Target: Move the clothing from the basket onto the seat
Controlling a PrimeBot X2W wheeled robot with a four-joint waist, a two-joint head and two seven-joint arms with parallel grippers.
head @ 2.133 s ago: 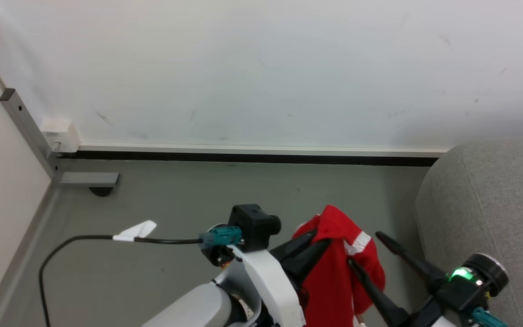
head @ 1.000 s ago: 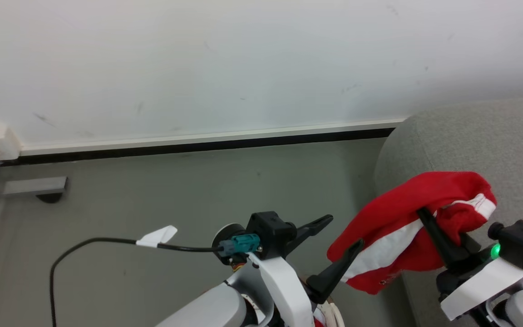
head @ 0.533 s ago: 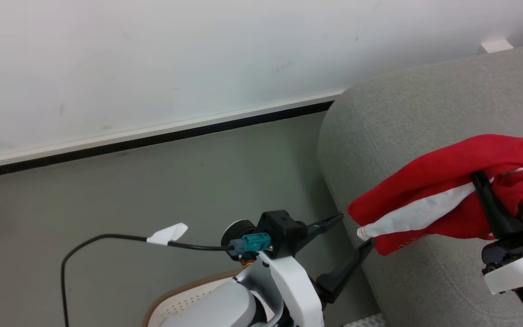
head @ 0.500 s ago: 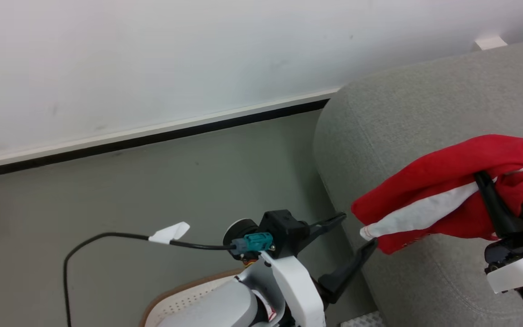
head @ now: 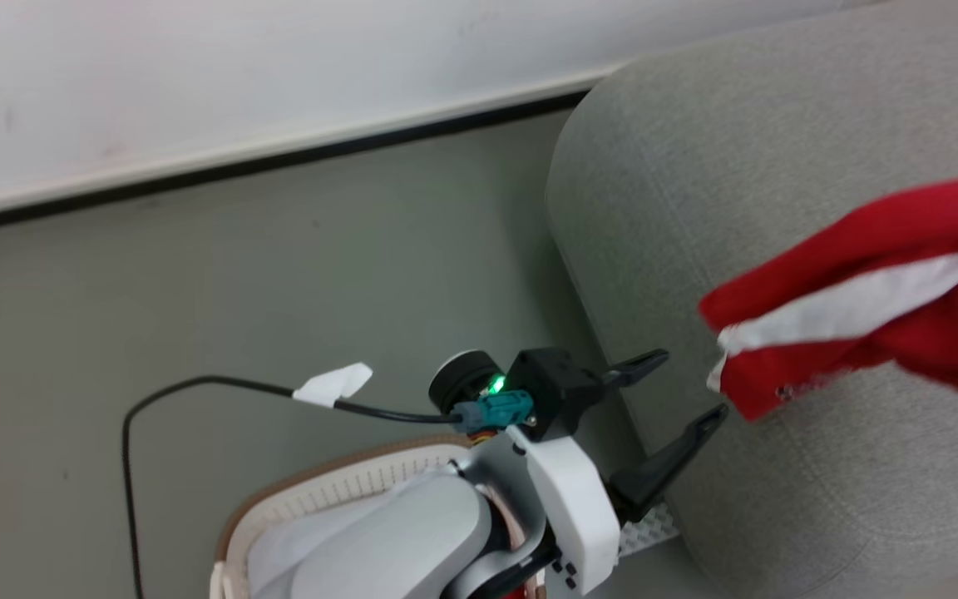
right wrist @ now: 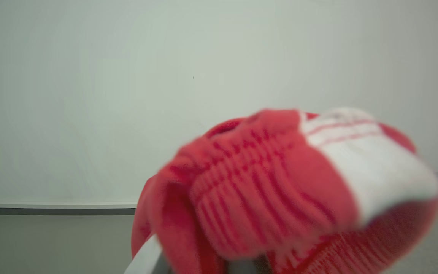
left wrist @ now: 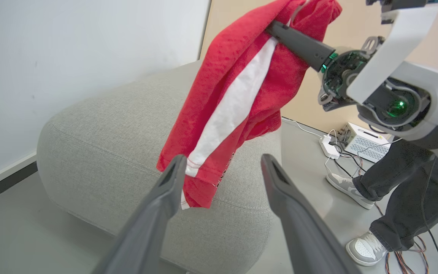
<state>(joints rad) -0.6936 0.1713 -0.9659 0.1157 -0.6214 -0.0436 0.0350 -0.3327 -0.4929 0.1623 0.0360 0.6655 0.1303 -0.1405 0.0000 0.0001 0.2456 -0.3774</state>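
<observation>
My right hand (left wrist: 276,29) is clamped shut on the clothing (left wrist: 234,76), its dark fingers buried in the bunched top of the red fabric. The garment hangs down from that grip above the seat (left wrist: 101,133), with the white stripe running lengthwise along it. Its lower hem dangles over the seat's rounded near corner. The head view (head: 878,349) is smeared there, so I cannot tell whether the hem brushes the grey upholstery or hangs just clear of it. Close up from my right wrist, the ribbed red cloth (right wrist: 280,182) is blurred and covers my own fingers.

My left hand (head: 691,384) is spread wide and holds nothing. It points at the seat's (head: 737,166) side, just beside the seam, with its fingertips (left wrist: 179,161) near the hanging hem and apart from it.

The basket (head: 321,472) stands on the floor (head: 238,274) beside the seat, on the side away from the garment, partly under my left forearm. Something pale, perhaps white cloth (head: 275,545), lies inside it.

Beyond the seat, on its far side from the wall (left wrist: 70,57), a person's dark trouser legs (left wrist: 405,182) and grey shoes (left wrist: 350,186) stand on the floor near a white power strip (left wrist: 329,146).
</observation>
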